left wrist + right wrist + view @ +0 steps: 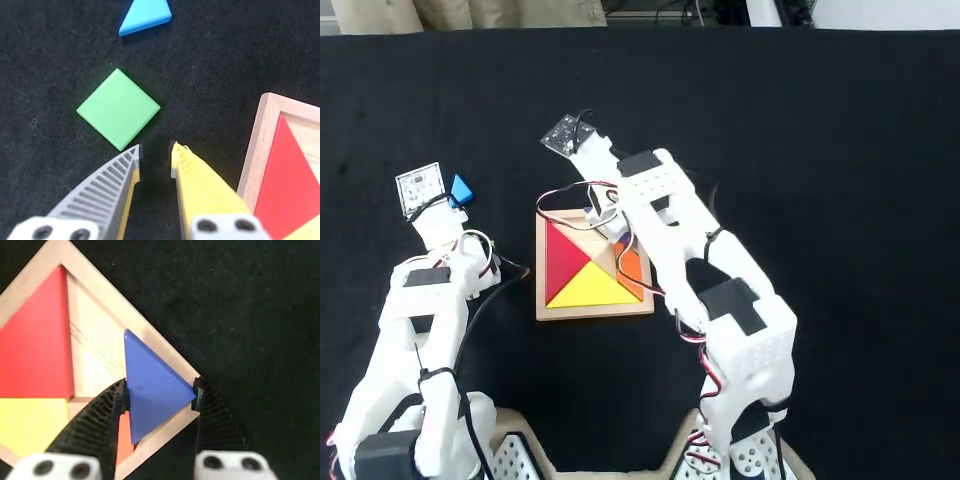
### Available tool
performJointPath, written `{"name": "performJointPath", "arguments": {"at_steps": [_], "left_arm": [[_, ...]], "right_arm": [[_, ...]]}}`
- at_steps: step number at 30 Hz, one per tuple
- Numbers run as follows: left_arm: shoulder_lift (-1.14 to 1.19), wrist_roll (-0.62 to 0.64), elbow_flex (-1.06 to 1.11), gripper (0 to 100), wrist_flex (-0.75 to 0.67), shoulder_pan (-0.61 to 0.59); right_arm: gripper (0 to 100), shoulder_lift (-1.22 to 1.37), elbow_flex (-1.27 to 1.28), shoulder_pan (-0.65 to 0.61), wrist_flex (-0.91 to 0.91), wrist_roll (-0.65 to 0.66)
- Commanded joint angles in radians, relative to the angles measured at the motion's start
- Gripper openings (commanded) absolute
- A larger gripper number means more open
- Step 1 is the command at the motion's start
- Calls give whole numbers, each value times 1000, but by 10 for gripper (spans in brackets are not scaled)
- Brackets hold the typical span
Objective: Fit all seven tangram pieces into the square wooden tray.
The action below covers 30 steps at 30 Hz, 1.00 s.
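Placement step, seemingly: dark blue triangle [147,377] pinched edge to edge in the right gripper [160,390], fingers closed on it, over the far right corner of the wooden tray [95,288] and overlapping the rim, with red triangle [35,340], yellow triangle [30,425] and orange piece [124,440] seated inside. Next, likely, lowering it, turned as it is, into that corner. Empty, the left gripper [155,150], fingers parted a little, touching nothing, just near of the green square [118,108] left of the tray, light blue triangle [145,15] farther off.
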Motion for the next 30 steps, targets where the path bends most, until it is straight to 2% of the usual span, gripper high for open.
{"name": "performJointPath", "arguments": {"at_steps": [1,11,18,27,30], "left_arm": [[-21,2,-4,112,-17,-5],[-21,2,-4,112,-17,-5],[-21,2,-4,112,-17,-5],[-21,2,-4,112,-17,-5],[-21,2,-4,112,-17,-5]], "right_arm": [[103,-13,-10,18,5,14],[110,-15,15,5,14,31],[253,-16,15,9,57,35],[213,-51,-15,9,84,38],[168,-117,-33,9,95,32]]}}
